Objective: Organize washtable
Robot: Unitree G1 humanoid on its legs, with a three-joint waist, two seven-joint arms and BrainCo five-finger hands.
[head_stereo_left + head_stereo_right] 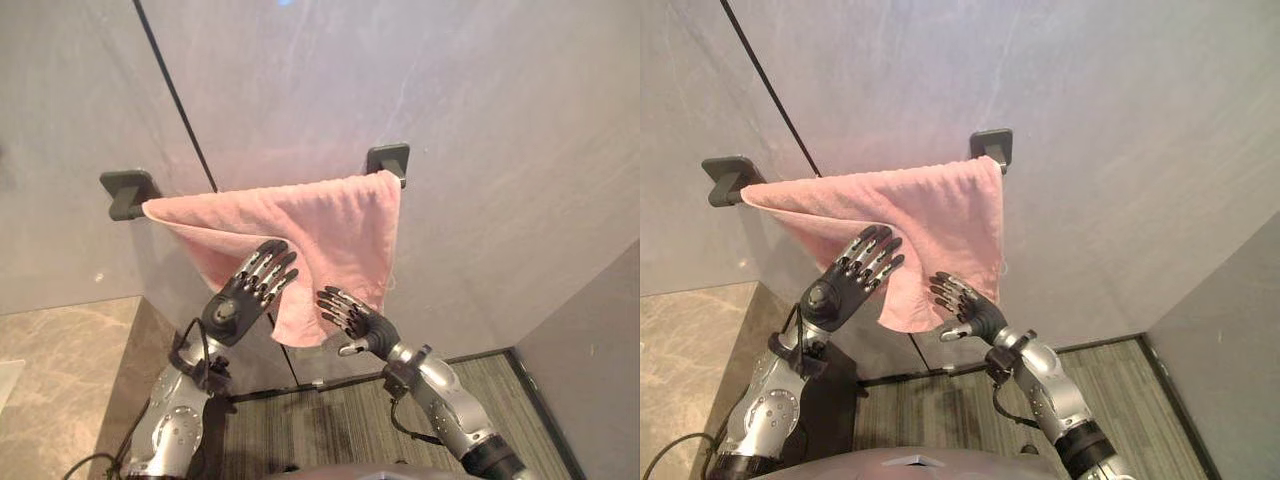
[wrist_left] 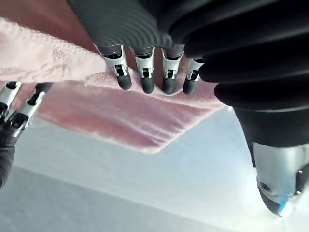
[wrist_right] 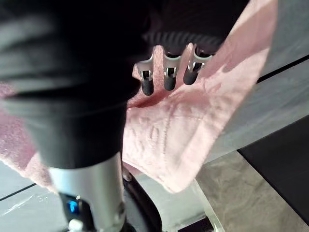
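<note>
Towel [image 1: 300,225] hangs crooked over its wall rail [image 1: 388,160], bottom corner loose. Left robot hand [image 1: 245,295] and right robot hand [image 1: 350,315] spread flat before it, holding nothing.

Towel [image 1: 300,225] was plain pink | brackets [image 1: 128,190] were dark grey | wall [image 1: 480,120] was pale grey — faintly streaked, with a thin black line [image 1: 175,95] | floor [image 1: 330,420] had fine grey-brown stripes | stone slab [image 1: 60,370] was beige — veined
</note>
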